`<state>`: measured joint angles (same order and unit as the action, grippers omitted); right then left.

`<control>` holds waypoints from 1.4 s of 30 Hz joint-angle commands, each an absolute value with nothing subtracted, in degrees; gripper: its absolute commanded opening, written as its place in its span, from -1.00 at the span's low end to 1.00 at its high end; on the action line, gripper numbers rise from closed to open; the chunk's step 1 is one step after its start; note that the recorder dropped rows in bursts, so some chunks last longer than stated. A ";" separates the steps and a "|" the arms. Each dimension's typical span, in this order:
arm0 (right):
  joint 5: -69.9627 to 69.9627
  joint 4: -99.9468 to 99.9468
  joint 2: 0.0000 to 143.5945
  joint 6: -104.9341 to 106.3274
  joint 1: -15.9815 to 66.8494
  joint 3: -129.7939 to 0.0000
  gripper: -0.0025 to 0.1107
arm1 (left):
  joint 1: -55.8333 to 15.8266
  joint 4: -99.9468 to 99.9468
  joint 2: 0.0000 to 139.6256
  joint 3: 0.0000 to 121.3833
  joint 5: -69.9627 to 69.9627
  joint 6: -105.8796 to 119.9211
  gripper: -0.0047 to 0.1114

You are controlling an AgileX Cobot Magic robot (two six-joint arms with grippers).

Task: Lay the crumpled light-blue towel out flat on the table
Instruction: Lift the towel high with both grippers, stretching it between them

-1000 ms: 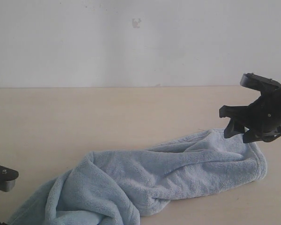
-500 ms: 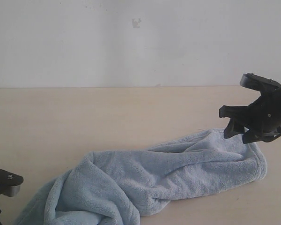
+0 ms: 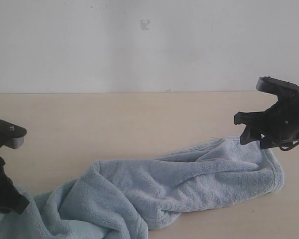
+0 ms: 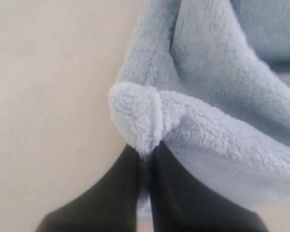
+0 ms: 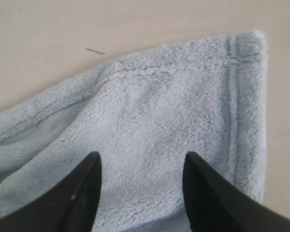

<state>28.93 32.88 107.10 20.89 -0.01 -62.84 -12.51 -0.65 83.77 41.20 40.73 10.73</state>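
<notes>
The towel (image 3: 189, 177) lies in a long twisted bunch on the table (image 3: 139, 114), nowhere near flat. The left gripper (image 4: 145, 152) pinches one fold; the right gripper (image 5: 140, 164) hangs spread over the hemmed corner (grasping nothing). Nearly all the spreading remains.

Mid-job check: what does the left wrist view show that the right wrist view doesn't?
Only the left wrist view: the left gripper shut on a pinched bit of the towel. Only the right wrist view: the right gripper open over the towel's hemmed corner, and a thin dark mark on the table. Both: fluffy blue towel lying on beige table.
</notes>
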 commanded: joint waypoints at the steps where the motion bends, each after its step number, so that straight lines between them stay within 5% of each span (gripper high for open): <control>1: 23.46 28.75 109.79 21.15 -1.39 -63.89 -0.08 | -12.57 -3.76 80.89 41.45 39.25 9.29 -0.85; 19: 20.33 27.95 121.89 25.86 -3.97 -72.14 -0.09 | -12.57 -15.27 80.53 41.45 37.92 15.28 -0.85; 21: 20.55 27.95 121.89 27.32 -3.97 -72.14 -0.23 | -12.57 -16.14 80.53 41.45 37.92 16.45 -0.85; 25: 22.30 28.05 121.77 28.82 -3.97 -72.14 -0.89 | -12.57 -16.13 80.53 41.45 37.80 16.58 -0.85; 29: 25.41 29.48 120.94 27.17 -3.97 -72.14 -0.96 | -12.57 -16.13 80.43 41.55 37.79 16.58 -0.85; 37: 34.53 32.32 106.67 27.76 -3.97 -72.14 -0.96 | -12.57 -15.63 76.23 46.84 36.96 16.58 -0.85; 42: 40.82 23.17 78.03 23.28 -3.97 -67.18 -0.96 | -12.57 -14.03 58.08 46.84 27.71 15.30 -0.85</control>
